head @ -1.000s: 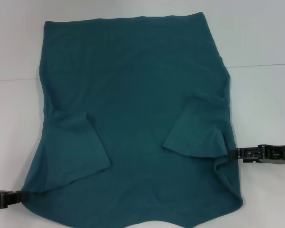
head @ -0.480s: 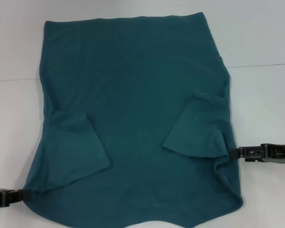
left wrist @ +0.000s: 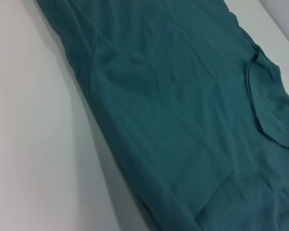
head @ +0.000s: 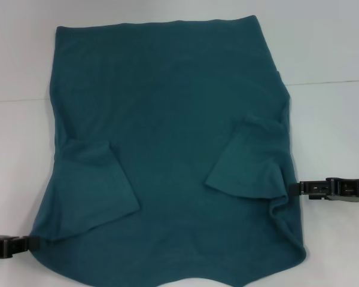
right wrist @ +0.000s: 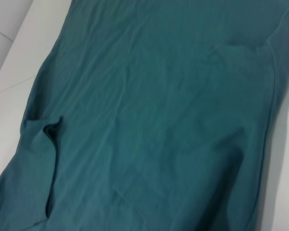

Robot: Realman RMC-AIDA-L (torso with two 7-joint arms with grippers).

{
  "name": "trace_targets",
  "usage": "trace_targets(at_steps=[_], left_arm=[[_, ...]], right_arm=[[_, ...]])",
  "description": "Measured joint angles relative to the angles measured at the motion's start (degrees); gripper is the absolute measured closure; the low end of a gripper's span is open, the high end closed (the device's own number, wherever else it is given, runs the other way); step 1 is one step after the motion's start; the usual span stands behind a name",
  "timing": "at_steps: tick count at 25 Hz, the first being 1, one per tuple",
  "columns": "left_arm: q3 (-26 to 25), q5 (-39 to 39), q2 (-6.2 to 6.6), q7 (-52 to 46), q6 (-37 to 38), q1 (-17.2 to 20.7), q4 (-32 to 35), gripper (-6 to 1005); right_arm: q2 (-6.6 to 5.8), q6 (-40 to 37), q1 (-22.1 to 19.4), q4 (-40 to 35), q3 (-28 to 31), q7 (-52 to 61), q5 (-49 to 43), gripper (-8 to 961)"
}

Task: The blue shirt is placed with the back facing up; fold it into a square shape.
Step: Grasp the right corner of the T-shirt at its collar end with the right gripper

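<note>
- Head view showed the blue shirt [head: 167, 149] flat on the surface [head: 329, 54], both sleeves folded inward.
- Left tool [head: 27, 244] and right tool [head: 296, 190] sat at its side edges — grip state I cannot tell.
- Next, likely: fold the sides.

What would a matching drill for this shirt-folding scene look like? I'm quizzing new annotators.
Things:
1. blue shirt
2. left gripper
3. right gripper
4. table

States:
A. at the shirt's right edge
B. white, bare beyond the cloth
C. spread flat, both sleeves folded inward
D. at the shirt's near left corner

Pairs: 1-C, 2-D, 3-A, 4-B
</note>
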Motion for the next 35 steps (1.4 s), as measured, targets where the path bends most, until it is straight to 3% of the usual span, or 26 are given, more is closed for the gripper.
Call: trace_targets(at_steps=[14,35], left_arm=[[-0.1,-0.1,0.08,0.2,-0.8,-0.3,-0.2,972],[0.1,-0.1,0.09,0.2,-1.5,-0.6,-0.8,971]], right_arm=[[1.39,1.1,0.1,0.1,-0.1,-0.3,0.0,133],[2.03,3.1,0.1,0.0,-1.7,-0.4,-0.1,133]])
